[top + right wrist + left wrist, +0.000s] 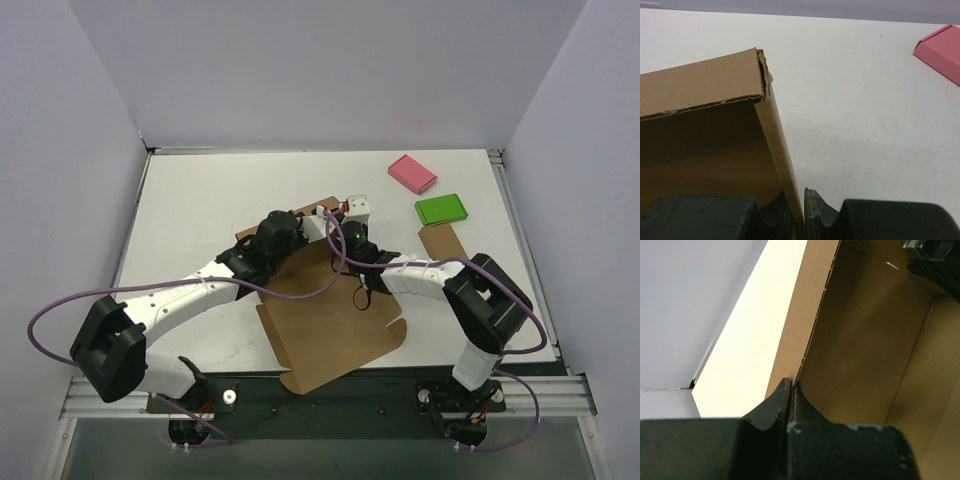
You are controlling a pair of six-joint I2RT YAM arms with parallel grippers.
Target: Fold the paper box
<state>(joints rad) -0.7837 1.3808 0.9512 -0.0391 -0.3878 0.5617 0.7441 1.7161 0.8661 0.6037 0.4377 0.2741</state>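
Observation:
The paper box point(335, 335) is a large brown cardboard sheet lying in the middle of the table, with its far walls raised. My left gripper point(303, 228) is at the box's far left part. In the left wrist view it point(791, 386) is shut on the top edge of an upright wall of the box point(865, 340). My right gripper point(337, 222) is just to the right of the left one. In the right wrist view it point(800, 202) is shut on a thin upright wall of the box point(705, 150), near a folded corner.
A pink block point(412, 173) lies at the far right and also shows in the right wrist view point(942, 47). A green block point(441, 209) and a small brown block point(443, 241) lie nearer, right of the box. Grey walls enclose the white table point(200, 200).

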